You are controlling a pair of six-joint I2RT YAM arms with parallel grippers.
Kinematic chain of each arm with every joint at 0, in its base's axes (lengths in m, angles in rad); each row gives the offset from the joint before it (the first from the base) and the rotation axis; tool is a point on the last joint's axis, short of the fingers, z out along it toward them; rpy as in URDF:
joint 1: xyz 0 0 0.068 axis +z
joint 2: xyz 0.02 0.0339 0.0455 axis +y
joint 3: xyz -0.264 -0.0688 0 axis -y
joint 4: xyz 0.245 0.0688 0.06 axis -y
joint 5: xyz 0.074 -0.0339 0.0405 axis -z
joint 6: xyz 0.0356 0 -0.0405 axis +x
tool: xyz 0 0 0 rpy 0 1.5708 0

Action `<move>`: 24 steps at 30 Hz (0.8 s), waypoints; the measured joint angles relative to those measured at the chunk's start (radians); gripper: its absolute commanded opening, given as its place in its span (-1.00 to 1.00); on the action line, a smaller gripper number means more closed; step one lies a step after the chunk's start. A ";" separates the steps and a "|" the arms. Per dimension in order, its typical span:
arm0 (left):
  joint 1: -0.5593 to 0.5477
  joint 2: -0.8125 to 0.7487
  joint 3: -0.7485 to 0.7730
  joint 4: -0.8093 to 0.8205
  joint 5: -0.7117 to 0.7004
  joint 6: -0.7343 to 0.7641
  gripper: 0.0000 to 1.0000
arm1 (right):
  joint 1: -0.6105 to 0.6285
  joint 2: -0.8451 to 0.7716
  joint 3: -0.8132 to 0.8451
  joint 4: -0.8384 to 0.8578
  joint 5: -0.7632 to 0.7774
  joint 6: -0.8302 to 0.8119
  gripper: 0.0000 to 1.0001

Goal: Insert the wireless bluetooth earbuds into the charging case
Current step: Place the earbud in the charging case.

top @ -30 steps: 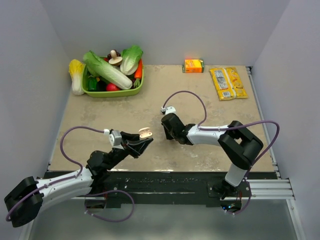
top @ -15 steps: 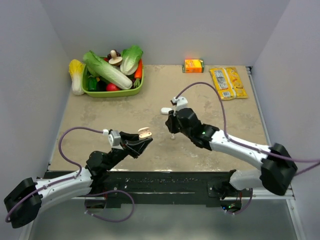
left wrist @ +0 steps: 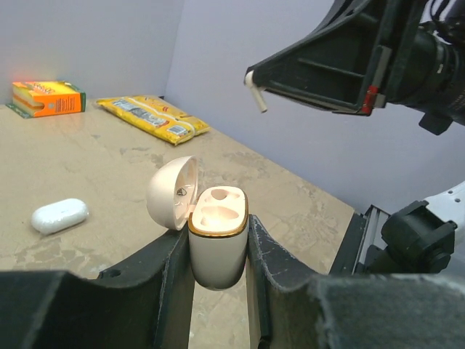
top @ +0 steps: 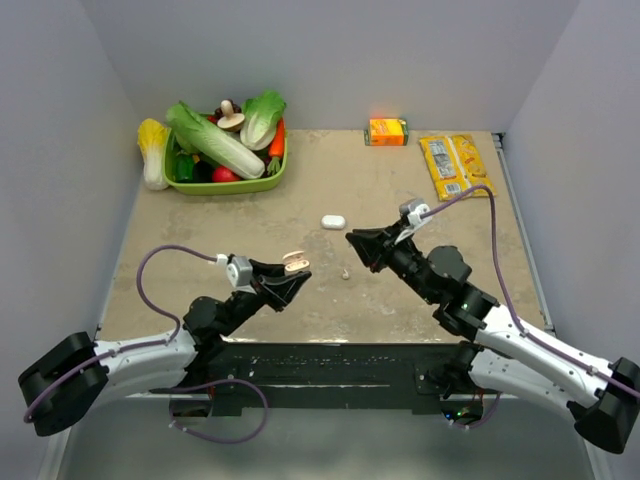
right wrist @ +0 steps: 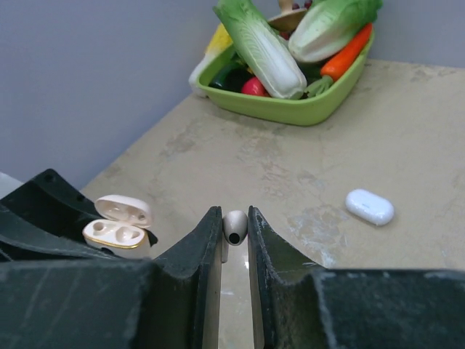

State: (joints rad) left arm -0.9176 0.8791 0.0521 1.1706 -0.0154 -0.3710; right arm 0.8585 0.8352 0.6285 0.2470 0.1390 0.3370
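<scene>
The charging case is cream with a gold rim. Its lid is swung open and both sockets are empty. My left gripper is shut on its body and holds it upright above the table. My right gripper is shut on one pale earbud, pinched at the fingertips with the stem hanging down. That gripper hovers right of the case, pointing at it, a short gap apart. A second small pale earbud lies on the table between the two grippers.
A closed white oval earbud case lies on the table beyond the grippers. A green basket of toy vegetables stands back left. An orange box and a yellow packet lie at the back right.
My right arm has swung out and risen from the table's middle with an earbud, and now points left at the case. The left gripper with the case has edged slightly right.
</scene>
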 measured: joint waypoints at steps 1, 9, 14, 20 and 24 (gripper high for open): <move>0.000 0.021 0.007 0.008 0.000 0.002 -1.00 | 0.000 -0.018 -0.018 0.021 -0.003 -0.006 -1.00; -0.006 0.230 0.162 0.075 0.038 0.066 -1.00 | 0.001 -0.089 -0.125 0.335 -0.045 -0.036 -1.00; -0.008 0.292 0.245 0.083 0.066 0.104 -1.00 | 0.001 -0.075 -0.146 0.500 -0.055 -0.045 -1.00; -0.008 0.306 0.340 0.090 0.111 0.146 -1.00 | 0.001 -0.058 -0.146 0.628 -0.077 -0.051 -1.00; -0.008 0.307 0.369 0.100 0.132 0.157 -1.00 | 0.001 -0.058 -0.146 0.661 -0.094 -0.059 -1.00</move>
State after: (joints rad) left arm -0.9260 1.1858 0.4213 1.2701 0.1169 -0.2138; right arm 0.8593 0.7773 0.4820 0.9085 0.0452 0.2783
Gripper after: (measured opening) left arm 0.332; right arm 0.191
